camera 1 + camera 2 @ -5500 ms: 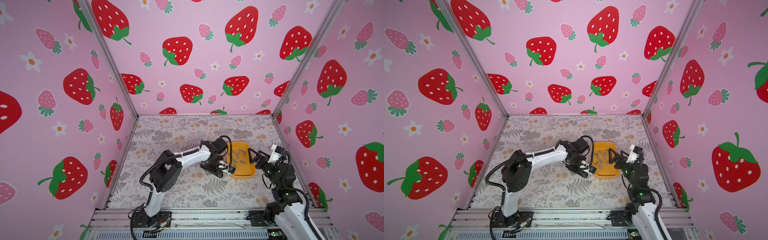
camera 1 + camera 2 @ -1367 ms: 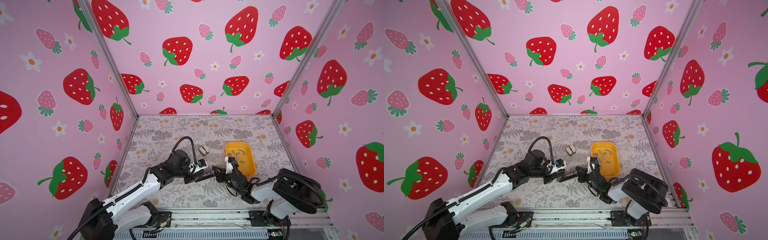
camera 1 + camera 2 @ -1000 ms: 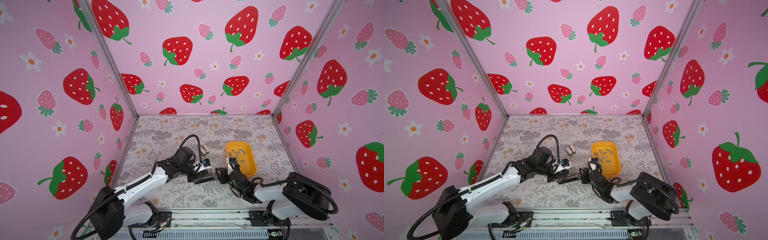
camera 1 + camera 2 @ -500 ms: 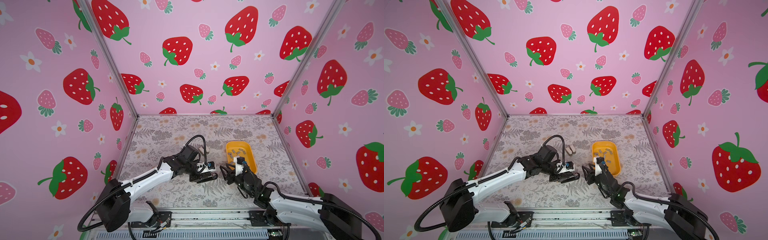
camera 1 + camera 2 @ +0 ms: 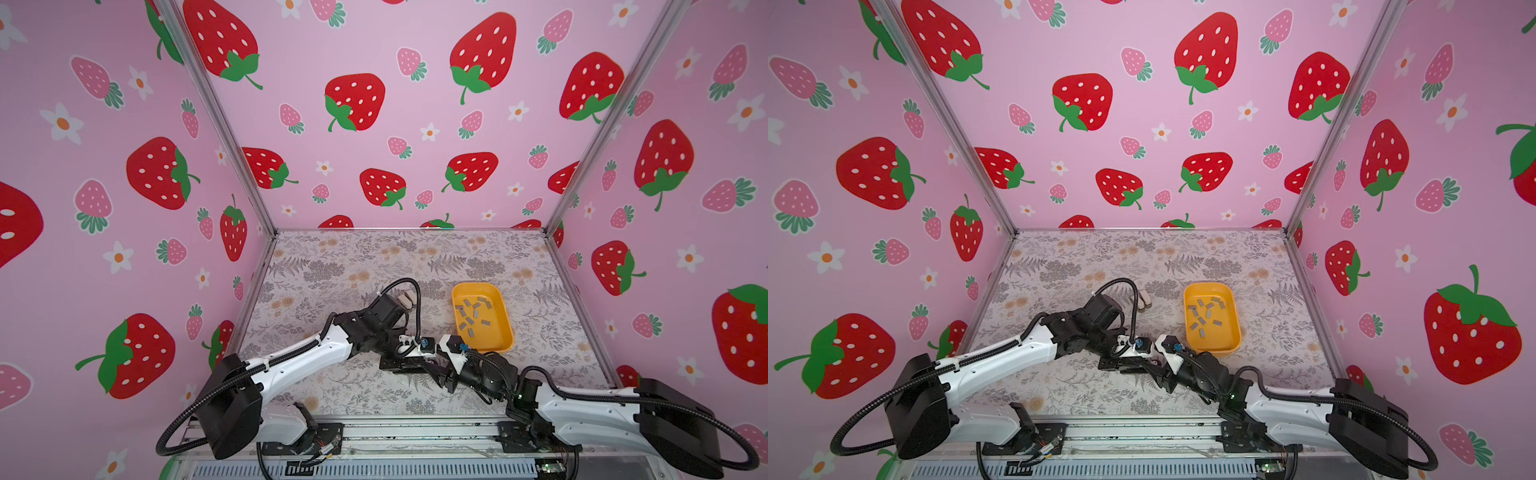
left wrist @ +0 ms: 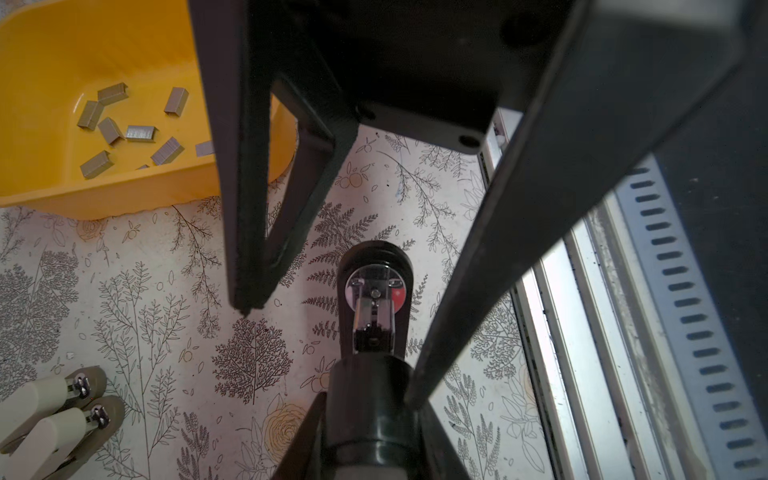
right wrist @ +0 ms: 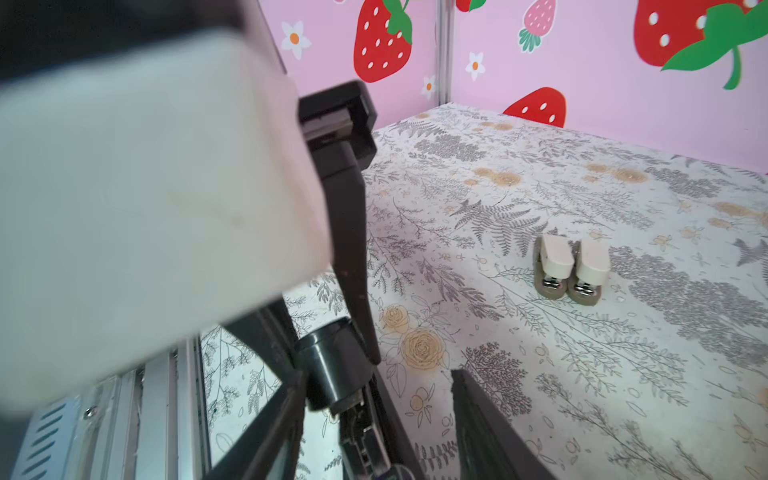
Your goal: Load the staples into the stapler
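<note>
A black stapler (image 5: 392, 366) sits low over the table between the two arms. My left gripper (image 6: 370, 449) is shut on its rear end, and its open magazine (image 6: 372, 320) points away from that gripper. My right gripper (image 7: 374, 432) is open, one finger (image 7: 478, 419) standing well clear of the stapler (image 7: 332, 365) and the other close beside it. In both top views the left gripper (image 5: 409, 360) and right gripper (image 5: 437, 372) meet at the stapler. The staples (image 5: 471, 311), several short grey strips, lie loose in a yellow tray (image 5: 505, 332), also seen from the left wrist (image 6: 141, 133).
Two small beige staplers (image 7: 571, 270) stand side by side on the floral table, behind the left arm (image 5: 405, 299). The yellow tray (image 5: 1235, 336) is just beyond the right gripper. Pink strawberry walls enclose three sides, and a metal rail (image 5: 415, 432) runs along the front edge.
The left gripper has kept the black stapler to the left of the tray. The right arm has stretched out lower, and its jaws have spread wider around the stapler's front.
</note>
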Tool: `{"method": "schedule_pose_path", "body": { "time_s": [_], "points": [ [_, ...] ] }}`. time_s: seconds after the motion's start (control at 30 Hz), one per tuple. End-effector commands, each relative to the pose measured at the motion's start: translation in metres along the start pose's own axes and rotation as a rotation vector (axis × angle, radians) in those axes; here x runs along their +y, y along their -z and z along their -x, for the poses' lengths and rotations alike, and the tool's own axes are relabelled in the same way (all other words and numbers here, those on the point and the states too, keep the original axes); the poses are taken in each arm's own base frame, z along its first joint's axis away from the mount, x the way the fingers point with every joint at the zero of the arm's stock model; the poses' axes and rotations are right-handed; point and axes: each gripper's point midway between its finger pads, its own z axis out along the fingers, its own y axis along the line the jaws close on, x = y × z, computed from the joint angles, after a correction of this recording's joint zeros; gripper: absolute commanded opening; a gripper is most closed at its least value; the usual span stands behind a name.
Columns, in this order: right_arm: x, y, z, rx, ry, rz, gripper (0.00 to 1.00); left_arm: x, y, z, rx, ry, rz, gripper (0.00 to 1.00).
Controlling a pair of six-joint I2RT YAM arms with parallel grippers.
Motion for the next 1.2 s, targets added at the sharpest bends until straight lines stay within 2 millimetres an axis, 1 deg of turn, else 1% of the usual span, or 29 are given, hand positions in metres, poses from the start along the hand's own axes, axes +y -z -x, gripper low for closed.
{"method": "schedule_pose_path", "body": {
  "time_s": [0.0,0.2,0.3,0.37,0.47,0.7,0.83,0.87,0.97,1.17],
  "points": [
    [0.008,-0.003,0.005,-0.018,0.042,0.032,0.56,-0.003,0.011,0.02,-0.054,-0.066,-0.022,0.0],
    [0.013,0.0,-0.008,0.003,0.051,0.062,0.52,-0.008,0.014,0.023,-0.072,-0.087,-0.03,0.0],
    [0.013,-0.002,-0.015,0.022,0.045,0.06,0.46,-0.008,0.016,0.025,-0.081,-0.095,-0.027,0.0],
    [0.014,-0.003,-0.02,0.035,0.04,0.067,0.44,-0.008,0.017,0.026,-0.083,-0.1,-0.021,0.0],
    [0.015,-0.002,-0.029,0.049,0.03,0.075,0.43,-0.008,0.02,0.027,-0.083,-0.107,-0.016,0.0],
    [0.017,-0.002,-0.042,0.081,0.015,0.089,0.41,-0.008,0.026,0.032,-0.098,-0.128,-0.003,0.0],
    [0.017,0.0,-0.044,0.077,0.013,0.09,0.4,-0.009,0.029,0.034,-0.11,-0.144,0.005,0.0],
    [0.017,0.0,-0.044,0.078,0.013,0.089,0.39,-0.01,0.03,0.035,-0.114,-0.149,0.006,0.0],
    [0.016,-0.003,-0.048,0.096,0.014,0.085,0.35,-0.01,0.033,0.038,-0.128,-0.159,0.015,0.0],
    [0.019,-0.013,-0.06,0.156,0.031,0.076,0.35,-0.008,0.043,0.046,-0.154,-0.18,0.048,0.0]
  ]
}}
